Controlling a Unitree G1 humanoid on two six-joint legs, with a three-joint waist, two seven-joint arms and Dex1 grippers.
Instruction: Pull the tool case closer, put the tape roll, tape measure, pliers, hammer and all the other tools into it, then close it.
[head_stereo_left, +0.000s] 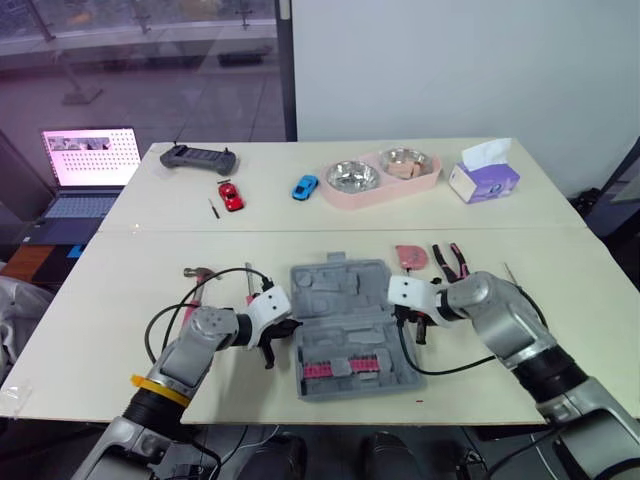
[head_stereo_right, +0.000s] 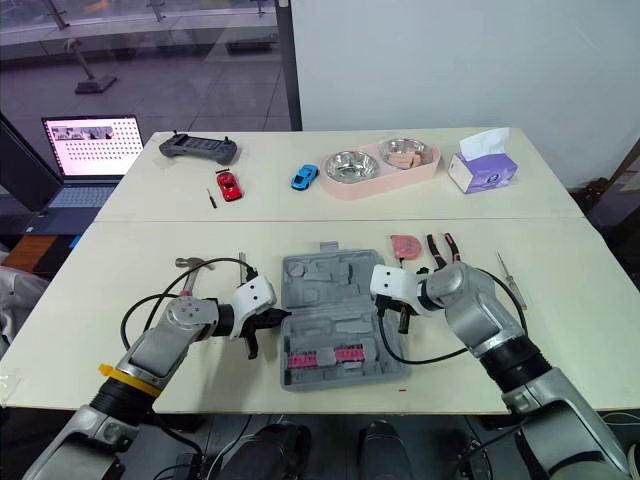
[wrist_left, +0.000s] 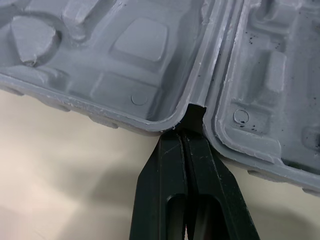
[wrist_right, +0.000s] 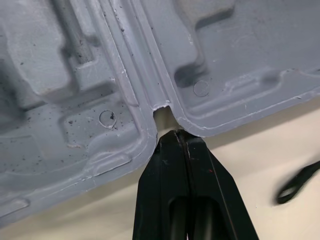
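Note:
The grey tool case (head_stereo_left: 345, 325) lies open and flat near the table's front edge, with a row of pink bits (head_stereo_left: 343, 367) in its near half. My left gripper (wrist_left: 182, 132) is shut, its tips pressed into the hinge notch on the case's left side. My right gripper (wrist_right: 175, 134) is shut too, tips at the hinge notch on the right side. A hammer (head_stereo_left: 199, 274) and a pink-handled screwdriver (head_stereo_left: 249, 282) lie left of the case. The pliers (head_stereo_left: 452, 262) and a pink round tool (head_stereo_left: 410, 256) lie behind my right gripper.
On the far table stand a pink tray with two metal bowls (head_stereo_left: 380, 176), a tissue box (head_stereo_left: 483, 176), a red toy car (head_stereo_left: 231, 196), a blue toy car (head_stereo_left: 305, 187) and a controller (head_stereo_left: 198, 157). A laptop (head_stereo_left: 88, 165) sits far left.

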